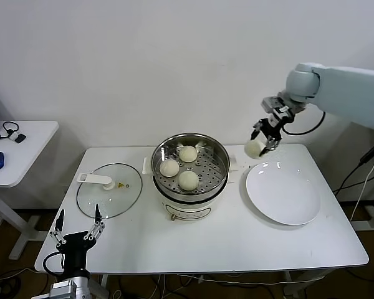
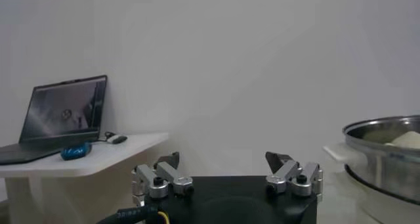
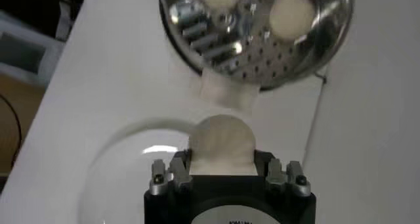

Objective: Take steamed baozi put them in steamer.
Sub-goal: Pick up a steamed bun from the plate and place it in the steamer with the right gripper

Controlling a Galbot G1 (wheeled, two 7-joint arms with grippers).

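Observation:
The steamer, a shiny perforated basket on a white pot base, stands mid-table with three cream-white baozi inside. My right gripper hangs in the air between the steamer and the white plate, shut on a fourth baozi. In the right wrist view that baozi sits squeezed between the fingers, with the steamer beyond it. My left gripper is parked open off the table's front left corner; the left wrist view shows its spread fingers holding nothing.
A glass lid with a white handle lies flat left of the steamer. A side table with a blue mouse and cables stands far left; the left wrist view shows a laptop on it. A white wall runs behind.

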